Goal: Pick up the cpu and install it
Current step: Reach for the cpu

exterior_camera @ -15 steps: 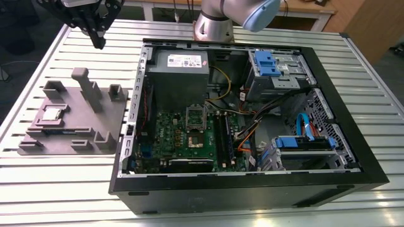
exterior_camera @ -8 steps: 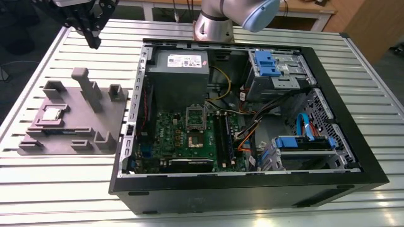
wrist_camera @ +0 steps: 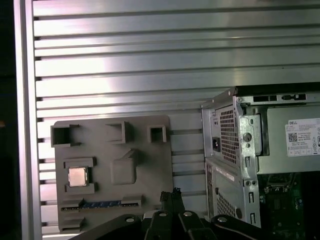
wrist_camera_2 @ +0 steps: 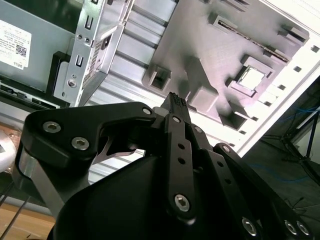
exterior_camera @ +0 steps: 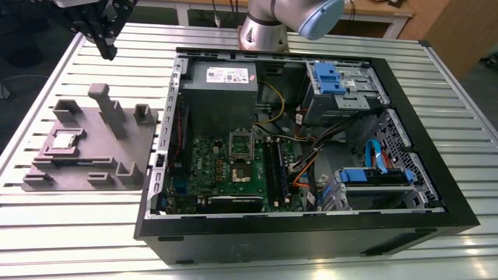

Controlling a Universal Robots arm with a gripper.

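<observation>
Cpu: lying flat, metal top up, in a square recess of the grey holder tray, to the exterior view's left of the case; nothing touching it; also showing in both wrist views.
Holder tray: resting on the slatted metal table, just beside the open computer case; carrying a tall post and lower blocks near the cpu's recess.
Gripper: hanging above the table past the tray's far edge, well apart from the cpu; fingers lying closed together, gripping nothing.
Socket: sitting mid-motherboard inside the case, just below the grey power supply.
Risk, as a judgement: descending with fingers closed, pressing on the chip rather than straddling it; clipping the tall post on approach; gripping off-centre, tilting the chip and damaging socket contacts.
</observation>
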